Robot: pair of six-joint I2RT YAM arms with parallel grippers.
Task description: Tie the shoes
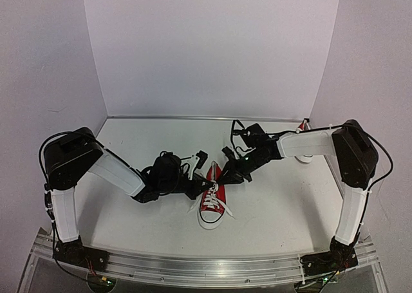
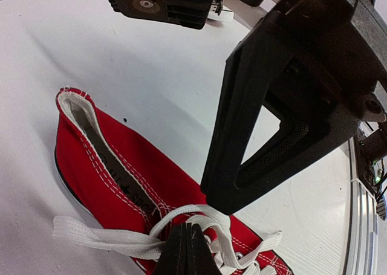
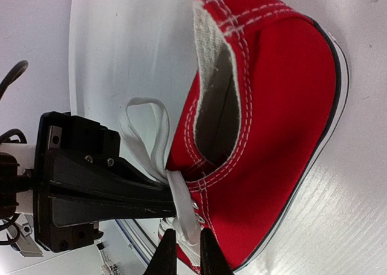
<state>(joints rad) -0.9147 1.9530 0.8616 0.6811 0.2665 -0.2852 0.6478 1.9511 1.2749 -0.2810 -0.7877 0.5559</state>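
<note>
One red shoe (image 1: 212,201) with a white toe cap lies mid-table, toe toward me, its white laces (image 2: 97,242) loose. My left gripper (image 1: 198,185) reaches in from the left; in the left wrist view its jaws (image 2: 187,245) are pressed together on a lace loop over the shoe's (image 2: 103,166) tongue. Coming from the right, my right gripper (image 1: 226,176) meets it above the eyelets. The right wrist view shows its tips (image 3: 184,254) parted at a lace strand (image 3: 181,208) just below the shoe's (image 3: 284,106) opening. A second shoe (image 1: 302,127) sits back right, mostly hidden behind the right arm.
White walls (image 1: 206,48) close the table in at the back and both sides. An aluminium rail (image 1: 206,264) with both arm bases runs along the near edge. The two grippers almost touch above the middle shoe.
</note>
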